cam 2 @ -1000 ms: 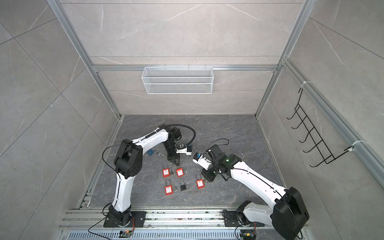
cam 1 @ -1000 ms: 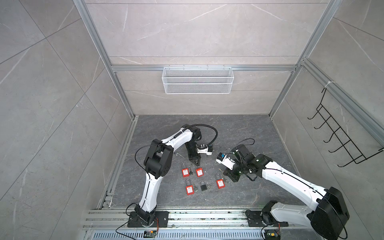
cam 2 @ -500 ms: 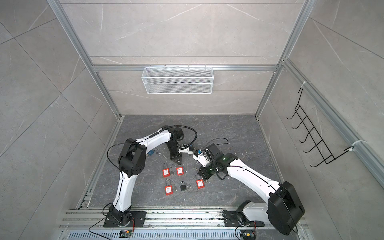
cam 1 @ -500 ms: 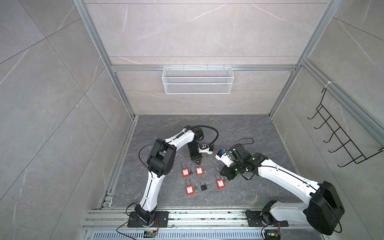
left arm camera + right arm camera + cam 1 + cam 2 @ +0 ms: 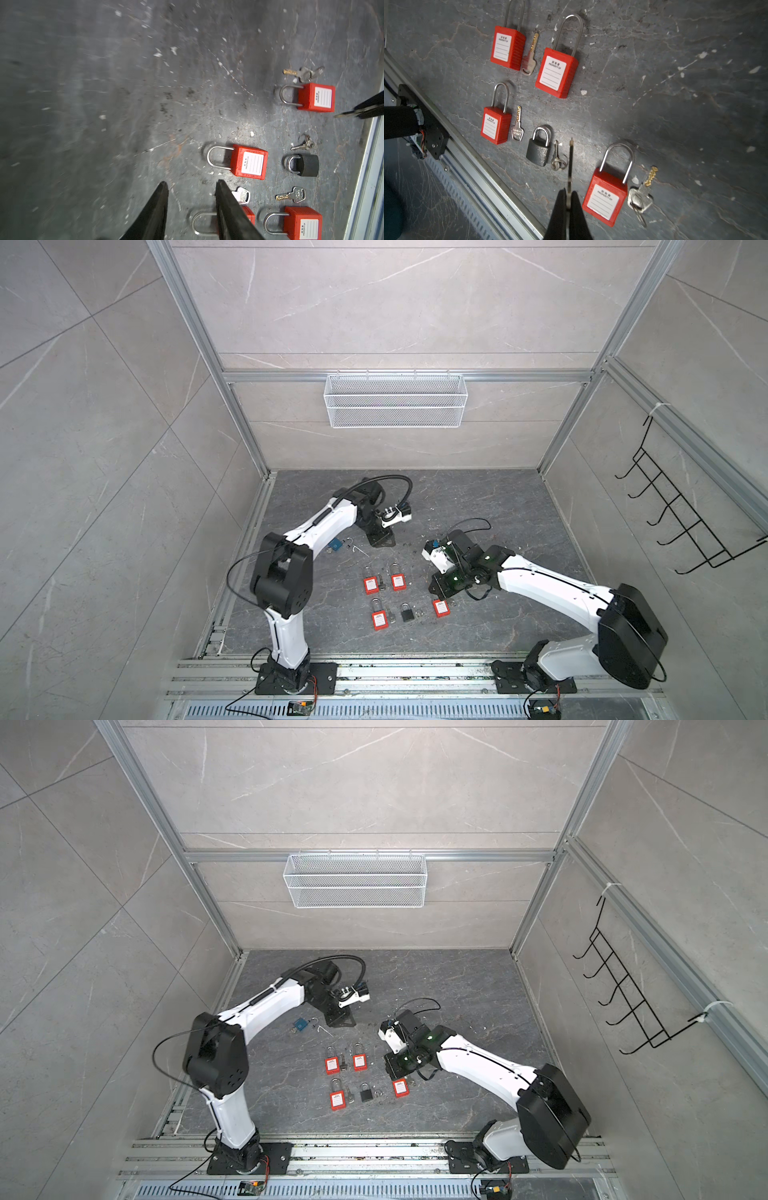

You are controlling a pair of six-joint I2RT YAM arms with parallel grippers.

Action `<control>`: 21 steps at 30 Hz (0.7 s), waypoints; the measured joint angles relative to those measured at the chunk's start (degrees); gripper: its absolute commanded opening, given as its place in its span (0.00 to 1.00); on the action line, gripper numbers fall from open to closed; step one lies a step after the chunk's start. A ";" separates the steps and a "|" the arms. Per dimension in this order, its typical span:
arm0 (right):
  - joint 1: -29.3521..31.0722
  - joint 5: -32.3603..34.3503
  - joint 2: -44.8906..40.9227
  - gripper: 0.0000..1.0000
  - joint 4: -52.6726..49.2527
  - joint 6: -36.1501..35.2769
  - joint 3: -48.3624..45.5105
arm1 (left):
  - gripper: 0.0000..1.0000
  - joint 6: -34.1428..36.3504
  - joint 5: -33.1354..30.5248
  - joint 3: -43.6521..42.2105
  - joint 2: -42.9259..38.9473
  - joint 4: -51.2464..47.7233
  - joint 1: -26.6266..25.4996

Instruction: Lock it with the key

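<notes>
Right of centre on the dark surface (image 5: 478,506), seen in a top view: my right hand (image 5: 440,591) hangs low just beyond the red padlock (image 5: 440,608) that ends the near row. Right wrist view shows its fingers (image 5: 560,207) pressed fully together on a key (image 5: 571,158), edge-on to the camera, blade sticking out past the tips. Blade tip sits over bare stone between that red padlock and the black padlock (image 5: 538,149). Whether it touches the surface I cannot tell. A bunch of keys (image 5: 640,199) lies just beside the red padlock, and a smaller key pair (image 5: 557,161) lies beside the black one.

Left hand (image 5: 380,540) is further back, left of centre, apart from the right. Left wrist view: its fingers (image 5: 158,207) stand partway apart, gripping nothing, only stone and a red padlock's shackle seen through the gap.

Blue padlock (image 5: 334,546) lies just left of my left hand, shackle swung open, off on its own. Three more red padlocks (image 5: 554,72) fill out the grid, with single keys (image 5: 517,128) lying beside them.
</notes>
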 measured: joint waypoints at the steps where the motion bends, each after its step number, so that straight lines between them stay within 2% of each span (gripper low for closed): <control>1: 0.00 0.17 1.42 0.00 0.33 0.66 0.66 | 0.38 -1.36 0.44 -1.03 -2.10 1.46 1.14; 5: 0.00 0.37 7.15 0.01 2.03 2.89 3.78 | 0.39 -6.95 0.83 -5.60 -9.62 7.21 6.36; 9: 0.00 -0.63 12.28 0.02 2.86 3.96 7.37 | 0.39 -13.94 -5.40 -10.12 -13.70 11.26 9.53; 15: -0.39 -2.23 19.08 0.02 3.58 5.03 11.63 | 0.39 -23.47 -10.38 -13.75 -14.47 14.47 12.28; 19: -1.66 -2.75 20.65 0.03 3.26 5.49 12.15 | 0.40 -25.51 -12.09 -15.96 -14.49 16.22 13.25; 21: -2.08 -3.13 21.59 0.03 3.02 5.62 13.00 | 0.49 -25.62 -12.94 -17.90 -14.86 17.68 13.44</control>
